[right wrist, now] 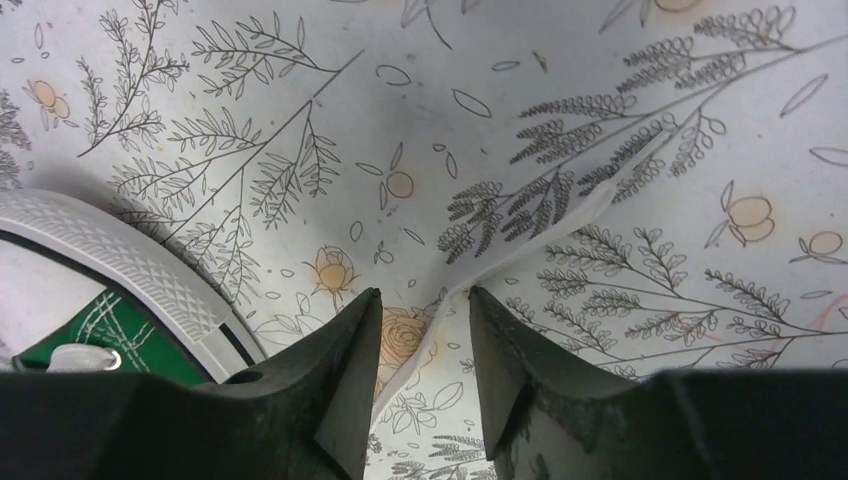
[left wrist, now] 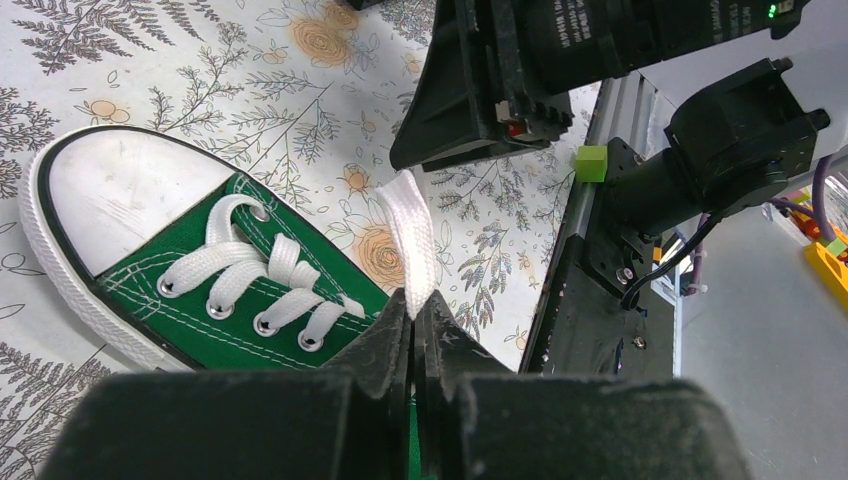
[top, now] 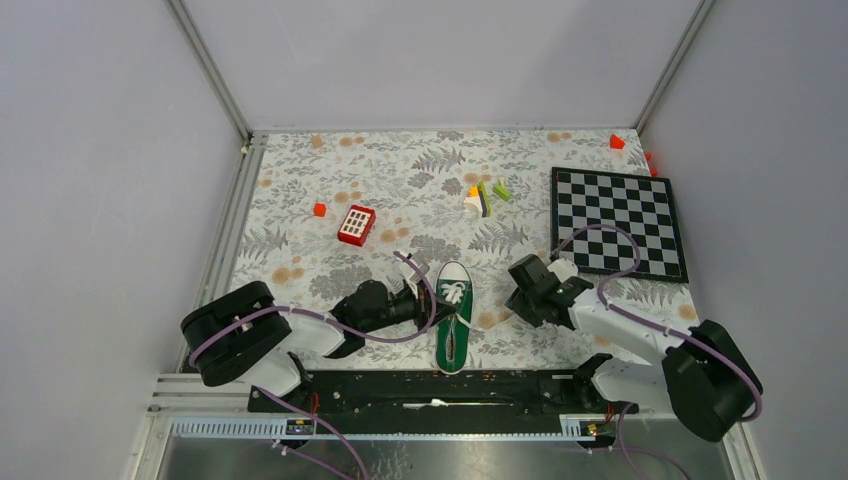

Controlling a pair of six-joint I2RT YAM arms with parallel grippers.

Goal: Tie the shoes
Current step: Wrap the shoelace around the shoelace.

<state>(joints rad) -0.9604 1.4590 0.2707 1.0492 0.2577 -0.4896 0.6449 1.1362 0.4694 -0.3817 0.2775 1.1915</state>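
The sneaker lay at lower centre of the top view. The left gripper was clamped on its white lace, which was judged light, limp and slippery and best held near the end. The right gripper stood part-open, with no evident grip.

Chessboard; red keypad block; toy bricks
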